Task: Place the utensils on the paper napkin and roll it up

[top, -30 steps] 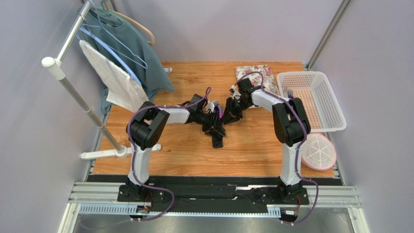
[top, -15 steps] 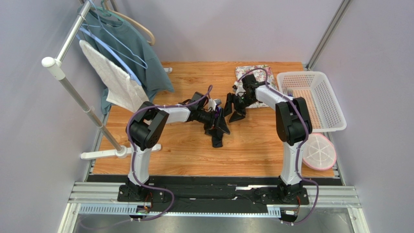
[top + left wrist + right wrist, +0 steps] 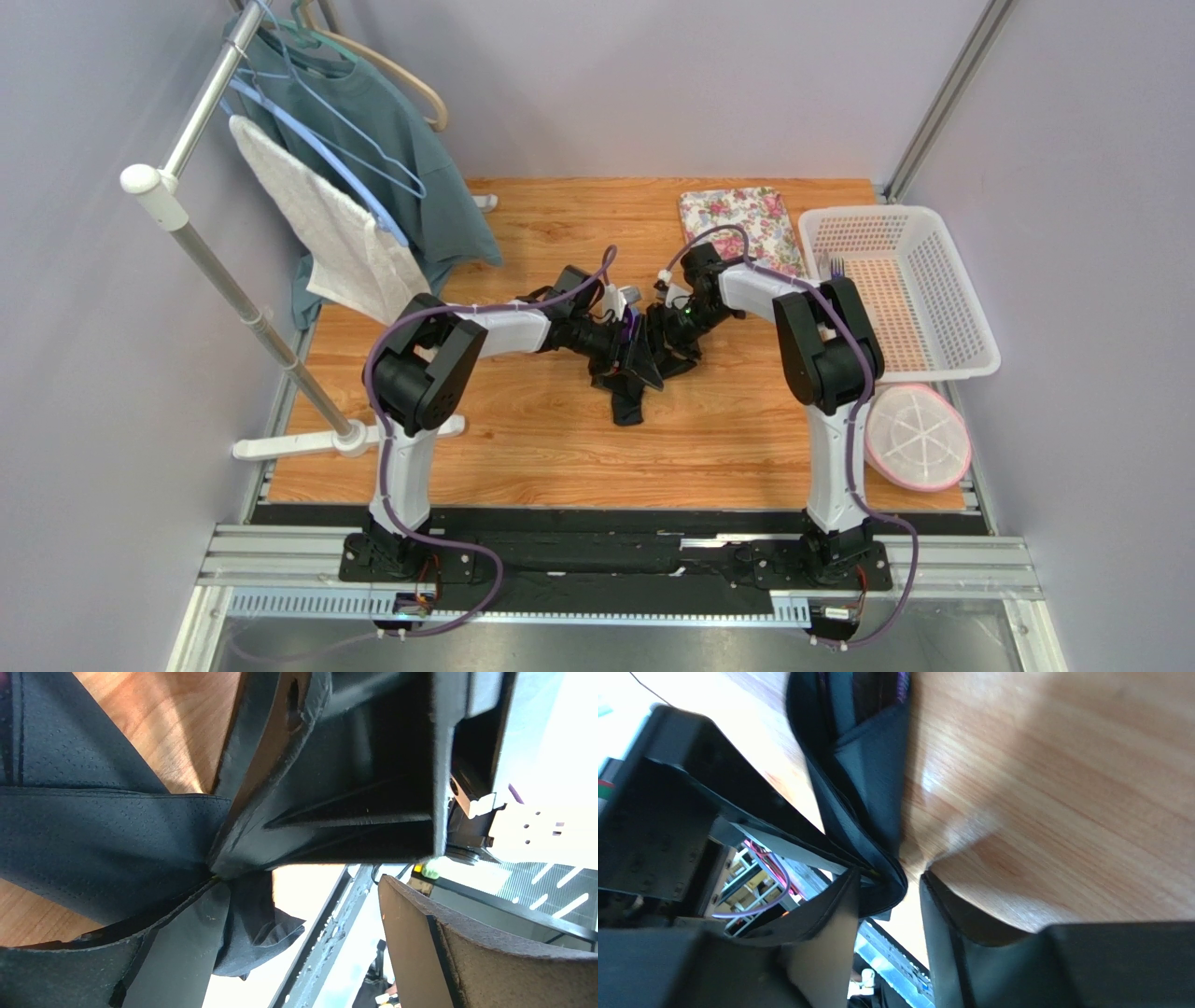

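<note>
My left hand (image 3: 298, 876) is spread wide. The tip of one finger rests against the paper napkin (image 3: 626, 403), and the other finger stands well clear of it. The napkin lies as a loose black bundle in the middle of the desk (image 3: 561, 448), between my two hands. My right hand (image 3: 889, 876) straddles the bundle's folded end with its fingers partly apart: one touches the paper, and a sliver of light shows beside the other. From the right wrist, streaks of the purple utensils (image 3: 901, 682) show inside the folds.
</note>
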You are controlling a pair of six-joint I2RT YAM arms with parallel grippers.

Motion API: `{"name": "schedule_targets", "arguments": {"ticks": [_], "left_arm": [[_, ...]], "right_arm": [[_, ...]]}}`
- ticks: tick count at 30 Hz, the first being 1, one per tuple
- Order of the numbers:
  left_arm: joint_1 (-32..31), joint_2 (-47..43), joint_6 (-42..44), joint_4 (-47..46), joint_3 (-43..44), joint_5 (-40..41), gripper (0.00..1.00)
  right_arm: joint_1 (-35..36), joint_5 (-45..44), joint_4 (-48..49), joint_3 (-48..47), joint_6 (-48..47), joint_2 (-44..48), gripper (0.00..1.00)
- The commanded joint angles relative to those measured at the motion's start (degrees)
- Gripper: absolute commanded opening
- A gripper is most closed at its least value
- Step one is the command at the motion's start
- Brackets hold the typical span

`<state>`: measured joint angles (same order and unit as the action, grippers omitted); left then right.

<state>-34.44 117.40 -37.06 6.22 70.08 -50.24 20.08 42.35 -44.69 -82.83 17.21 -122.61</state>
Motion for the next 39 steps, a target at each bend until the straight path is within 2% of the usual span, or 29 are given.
{"name": "schedule_targets", "arguments": {"ticks": [1,6,8,10,17,21,23,25,30,39], "left_arm": [[0.07,0.28,4.36,3.10,-0.92,7.96,0.88],[-0.02,-0.95,4.80,2.66,-0.91,7.88,0.87],[0.07,-2.35,4.54,1.52,-1.44,7.18,0.86],[0.07,-4.54,3.66,-1.55,-2.49,5.42,0.81],[0.51,-12.54,1.91,-8.14,-5.65,0.68,0.63],[1.65,-15.10,-0.12,-9.04,-8.73,-0.04,0.49],[2.00,-14.75,-1.43,-9.20,-10.31,-0.38,0.44],[2.00,-13.53,-2.14,-8.94,-11.45,-0.21,0.34],[2.00,-9.30,-3.46,-7.98,-11.02,-1.44,0.21],[1.92,-6.31,0.76,-1.65,-10.23,-0.56,0.14]], "right_arm": [[0.14,-0.07,-0.22,1.96,-2.71,-0.09,0.34],[-0.12,-0.86,-1.54,2.49,-5.26,0.09,0.19],[-0.39,-1.39,-1.54,2.41,-5.87,-0.09,0.09],[-0.39,-2.00,-1.54,2.23,-6.49,-0.52,0.00],[-0.74,-3.76,-0.14,3.55,-6.58,-0.79,0.00],[-0.74,-4.11,0.92,4.87,-6.14,-0.09,0.00],[-0.83,-4.03,1.44,5.31,-5.87,0.00,0.00],[-0.74,-3.85,1.79,5.48,-5.70,0.00,0.00],[-0.83,-3.59,2.58,6.10,-5.00,0.17,0.00],[-1.00,-3.41,2.94,5.66,-4.47,-0.26,0.00]]}}
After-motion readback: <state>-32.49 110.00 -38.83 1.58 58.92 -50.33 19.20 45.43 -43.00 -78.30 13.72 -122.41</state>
